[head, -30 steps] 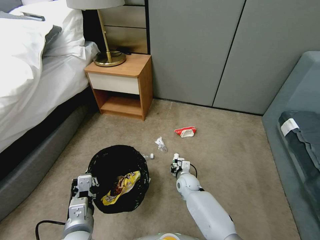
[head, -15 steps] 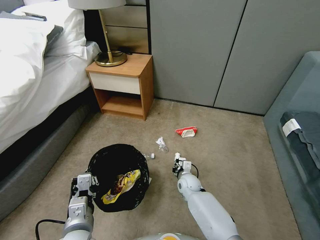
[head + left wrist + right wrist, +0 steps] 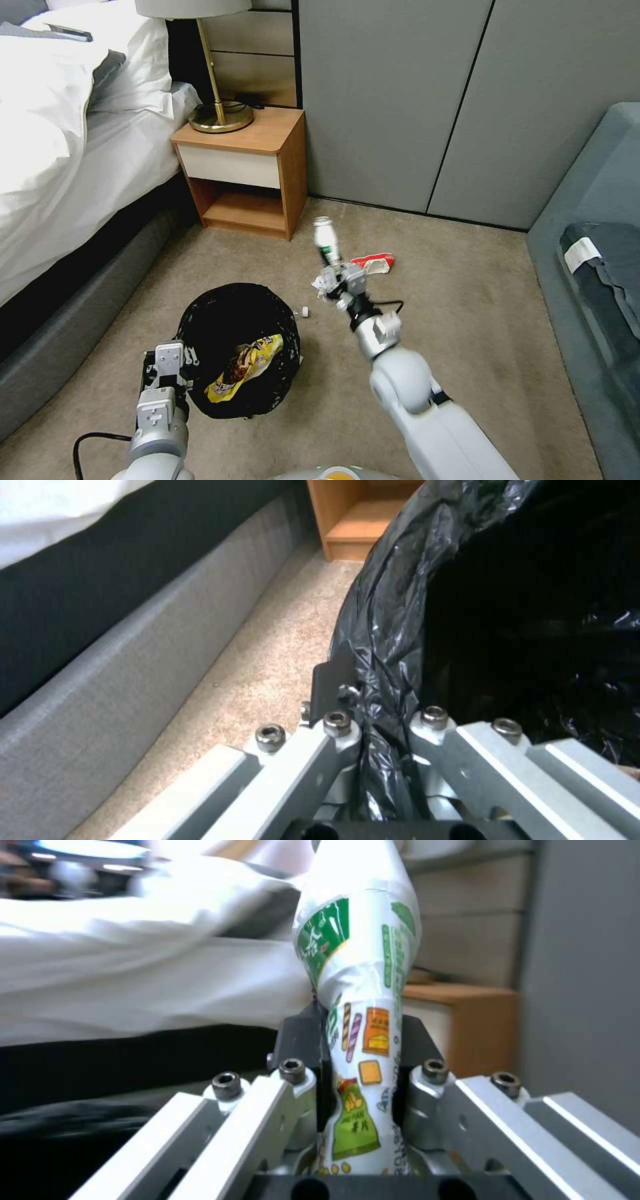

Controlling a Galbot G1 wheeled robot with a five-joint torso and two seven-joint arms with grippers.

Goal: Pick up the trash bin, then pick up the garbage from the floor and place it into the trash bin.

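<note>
Right hand (image 3: 331, 277) clamped on small white-green bottle (image 3: 325, 241), raised above floor (image 3: 467, 313) right of trash bin (image 3: 238, 352). Looks light, thin-walled; mid-body grip pinches it in. Left hand (image 3: 175, 382) clamped on bin's rim liner, soft and probably slippery.

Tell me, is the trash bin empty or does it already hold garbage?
Not empty: a yellow snack wrapper lies inside the trash bin, whose rim the left gripper clamps.
</note>
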